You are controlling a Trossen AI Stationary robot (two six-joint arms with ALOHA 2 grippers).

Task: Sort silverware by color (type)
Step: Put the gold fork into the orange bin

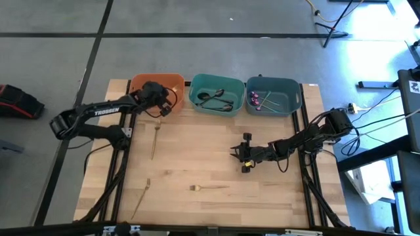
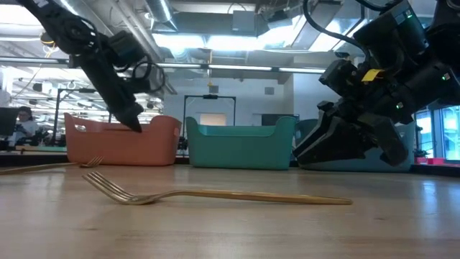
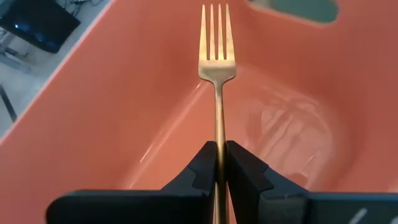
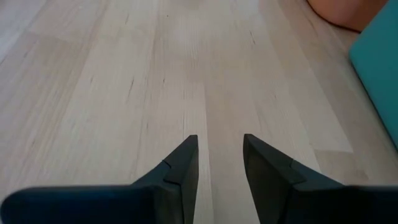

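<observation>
Silverware sorting, colour by colour: pinching one gold fork (image 3: 217, 68) by its handle in the closed left claw (image 3: 221, 146), with the tines pointing forward over the inside of the orange bin (image 3: 93, 106). Holding it there probably for dropping it in, this bin seeming to be the one for gold. Keeping the right claw (image 4: 221, 149) low over the middle of the table (image 1: 197, 151), fingers apart and gripping nothing, probably waiting clear of the bins. Leaving three more gold pieces (image 1: 209, 188) lying on the wood, apart from each other, not yet sorted. Already keeping the dark pieces (image 1: 216, 99) in the teal bin (image 1: 216, 76) and the purple pieces (image 1: 259, 99) in the blue-grey bin (image 1: 273, 80).
</observation>
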